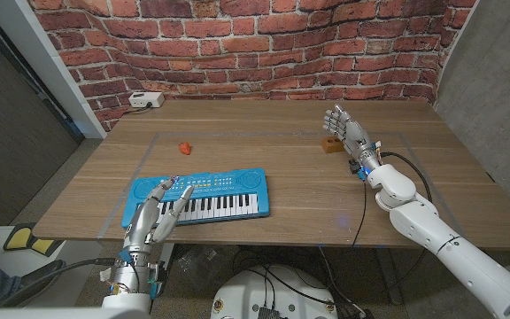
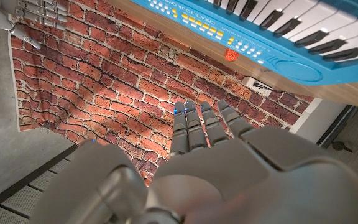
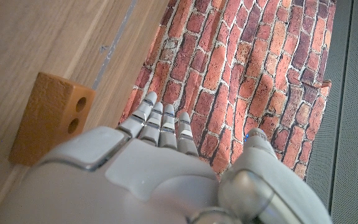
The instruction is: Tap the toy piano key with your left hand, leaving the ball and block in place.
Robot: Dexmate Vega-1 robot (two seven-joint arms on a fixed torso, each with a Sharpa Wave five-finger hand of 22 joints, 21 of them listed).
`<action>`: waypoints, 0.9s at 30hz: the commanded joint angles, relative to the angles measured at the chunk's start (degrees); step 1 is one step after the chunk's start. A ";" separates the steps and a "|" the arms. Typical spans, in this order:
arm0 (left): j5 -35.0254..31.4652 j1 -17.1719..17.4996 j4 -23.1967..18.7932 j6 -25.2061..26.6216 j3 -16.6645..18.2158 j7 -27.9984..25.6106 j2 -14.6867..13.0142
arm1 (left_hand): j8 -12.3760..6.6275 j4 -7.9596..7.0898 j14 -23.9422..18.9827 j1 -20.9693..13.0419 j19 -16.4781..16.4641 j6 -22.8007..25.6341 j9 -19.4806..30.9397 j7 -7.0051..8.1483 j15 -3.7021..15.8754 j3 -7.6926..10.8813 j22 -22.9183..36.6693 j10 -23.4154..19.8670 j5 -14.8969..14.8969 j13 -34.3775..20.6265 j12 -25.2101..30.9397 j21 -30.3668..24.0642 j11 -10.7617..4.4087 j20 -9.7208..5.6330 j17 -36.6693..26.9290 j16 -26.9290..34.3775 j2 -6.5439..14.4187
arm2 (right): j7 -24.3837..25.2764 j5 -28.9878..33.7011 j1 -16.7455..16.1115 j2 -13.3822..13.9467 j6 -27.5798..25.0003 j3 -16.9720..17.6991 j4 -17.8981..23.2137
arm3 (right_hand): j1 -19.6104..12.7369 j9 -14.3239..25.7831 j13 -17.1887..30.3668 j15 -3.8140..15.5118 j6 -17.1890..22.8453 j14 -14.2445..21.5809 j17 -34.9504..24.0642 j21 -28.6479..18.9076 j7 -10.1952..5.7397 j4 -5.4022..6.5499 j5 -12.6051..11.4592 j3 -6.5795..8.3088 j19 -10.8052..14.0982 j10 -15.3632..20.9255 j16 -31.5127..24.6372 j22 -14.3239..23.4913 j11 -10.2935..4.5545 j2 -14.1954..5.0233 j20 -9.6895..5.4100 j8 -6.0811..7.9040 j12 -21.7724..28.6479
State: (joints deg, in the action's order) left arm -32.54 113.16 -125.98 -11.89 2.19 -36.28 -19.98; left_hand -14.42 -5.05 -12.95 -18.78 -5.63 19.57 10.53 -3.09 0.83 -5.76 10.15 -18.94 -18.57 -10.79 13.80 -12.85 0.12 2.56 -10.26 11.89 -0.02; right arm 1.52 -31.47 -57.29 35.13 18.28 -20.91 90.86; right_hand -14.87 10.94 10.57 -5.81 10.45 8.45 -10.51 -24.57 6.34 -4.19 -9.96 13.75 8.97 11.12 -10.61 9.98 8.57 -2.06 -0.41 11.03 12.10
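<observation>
The blue toy piano (image 1: 204, 196) lies near the table's front edge, left of the middle; its keys and button panel also show in the left wrist view (image 2: 278, 28). My left hand (image 1: 156, 214) reaches over the piano's left end with straight, spread fingers (image 2: 201, 127) and holds nothing; whether it touches a key I cannot tell. A small red ball (image 1: 185, 148) (image 2: 230, 54) sits on the table beyond the piano. The orange block (image 1: 328, 144) (image 3: 47, 118) rests at the right, with my right hand (image 1: 345, 129) (image 3: 157, 165) held level well above the table near it, fingers extended and empty.
A white box (image 1: 145, 100) (image 2: 263, 84) with a cable sits at the table's far left corner against the brick wall. A taped outline marks the wooden table (image 1: 290, 168). A black cable runs along my right forearm.
</observation>
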 commanded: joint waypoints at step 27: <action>-12.46 -0.47 -2.77 19.47 -7.27 -11.75 -7.85 | -0.36 0.18 -2.20 -1.31 -1.78 3.31 0.09 0.61 0.82 -0.63 0.05 -2.97 -0.23 -0.18 0.45 0.30 -0.87 -0.40 -0.17 0.19 0.94 | -1.25 0.02 1.53 -0.62 0.18 -1.03 -1.20 | 0.23 0.03 0.23 -0.20 0.42 0.13 -0.21 0.57 -0.21 -0.29 -0.14 0.23 0.88 0.45 -0.19 0.26 0.01 -0.42 -0.02 0.26 0.22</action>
State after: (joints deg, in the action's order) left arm -42.03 112.85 -128.44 2.00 -2.94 -45.69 -25.79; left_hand -14.41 -4.81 -14.94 -19.67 -6.87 22.33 10.53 -2.57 1.63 -5.99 10.15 -21.61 -18.57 -10.79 13.80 -12.86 -0.71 2.36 -10.26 12.18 0.87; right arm 0.16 -31.60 -55.88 34.21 18.93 -21.88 89.19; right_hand -14.87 10.94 10.57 -5.81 10.45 8.45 -10.51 -24.13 6.34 -4.19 -9.96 13.76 9.52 11.12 -10.61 9.98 8.57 -2.06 -0.49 11.03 12.10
